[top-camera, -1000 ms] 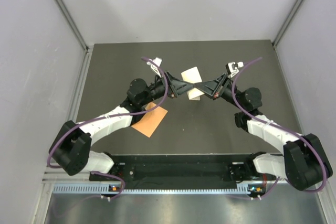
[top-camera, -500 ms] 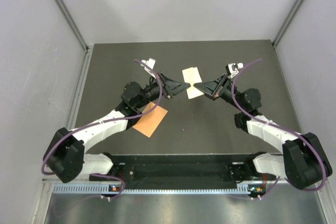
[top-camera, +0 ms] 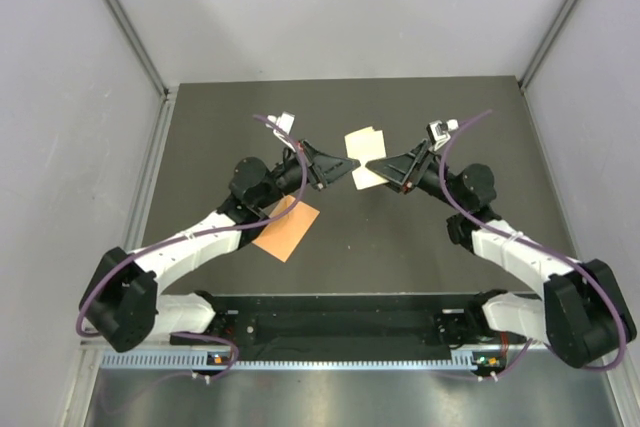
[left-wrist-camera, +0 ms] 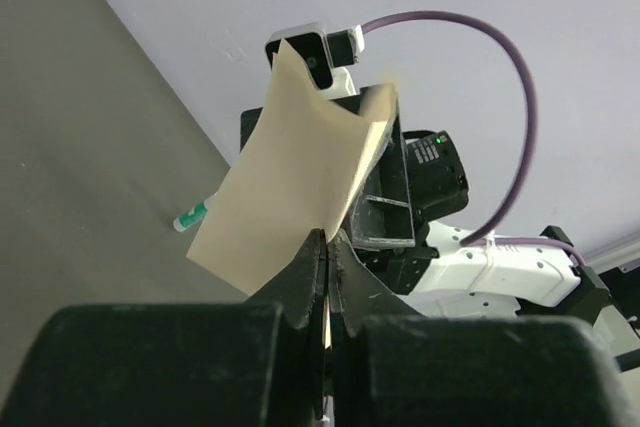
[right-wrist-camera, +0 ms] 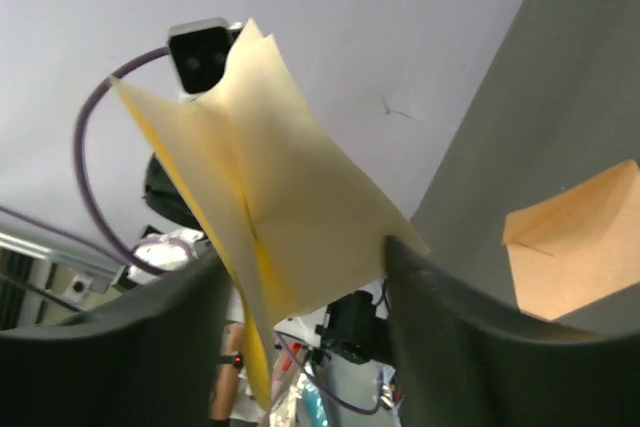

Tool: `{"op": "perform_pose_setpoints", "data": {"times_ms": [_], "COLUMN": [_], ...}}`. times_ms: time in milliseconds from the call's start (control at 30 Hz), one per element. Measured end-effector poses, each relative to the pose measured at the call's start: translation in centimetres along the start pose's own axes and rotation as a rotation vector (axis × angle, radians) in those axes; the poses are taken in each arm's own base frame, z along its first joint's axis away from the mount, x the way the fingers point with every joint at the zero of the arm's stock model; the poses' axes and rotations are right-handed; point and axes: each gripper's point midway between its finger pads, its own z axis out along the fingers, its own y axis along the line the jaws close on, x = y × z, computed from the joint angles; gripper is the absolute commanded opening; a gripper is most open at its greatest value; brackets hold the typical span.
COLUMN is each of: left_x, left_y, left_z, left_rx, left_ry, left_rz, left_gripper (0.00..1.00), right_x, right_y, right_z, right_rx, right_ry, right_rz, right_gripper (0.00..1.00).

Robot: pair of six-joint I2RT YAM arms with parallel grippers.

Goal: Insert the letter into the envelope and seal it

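The left gripper [left-wrist-camera: 325,245] pinched the letter [top-camera: 365,140] tight by one edge, held aloft between both arms. The right gripper [right-wrist-camera: 302,249] stood wide around it. The envelope [top-camera: 285,229] lay flat on the table [top-camera: 420,247] beneath the left arm.

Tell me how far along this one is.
Done: the letter is off the table and looks folded. In hand: the left gripper pinches one edge while the right gripper, open, straddles it. Left: the envelope lies flat on the table, untouched, so inserting and sealing remain.
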Motion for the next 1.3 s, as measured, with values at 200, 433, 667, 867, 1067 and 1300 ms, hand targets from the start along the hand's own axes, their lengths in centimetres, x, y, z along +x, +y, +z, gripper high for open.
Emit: {"op": "perform_pose_setpoints", "data": {"times_ms": [200,433,667,867,1067,1300], "left_x": [-0.7,0.0,0.9,1.8,1.6,1.8], "left_y": [-2.0,-3.8,-3.8,-1.1,-1.0,-0.2], "left_z": [-1.3,-2.3,-2.4,-2.6,-2.5,-2.8], "left_rx": [0.010,0.057,0.059,-0.059,-0.078,-0.115], "left_ry": [-0.015,0.034,0.082,0.110,0.116,0.122], "left_rz": [0.056,0.058,0.024,0.009,0.032,0.030], "left_gripper": [0.00,0.00,0.00,0.00,0.60,0.79], "right_x": [0.0,0.2,1.6,1.6,1.8,1.1], "right_y": [0.2,2.8,2.0,3.8,4.4,3.7], "right_z": [-0.4,-1.2,-0.6,-0.7,-0.5,-0.4], "right_rx": [0.137,0.112,0.073,0.010,-0.021,0.029], "right_ry": [0.053,0.110,0.216,0.207,0.217,0.172], "right_rz": [-0.222,-0.438,-0.373,-0.387,-0.373,-0.369], "right_gripper": [0.99,0.97,0.33,0.00,0.00,0.00]}}
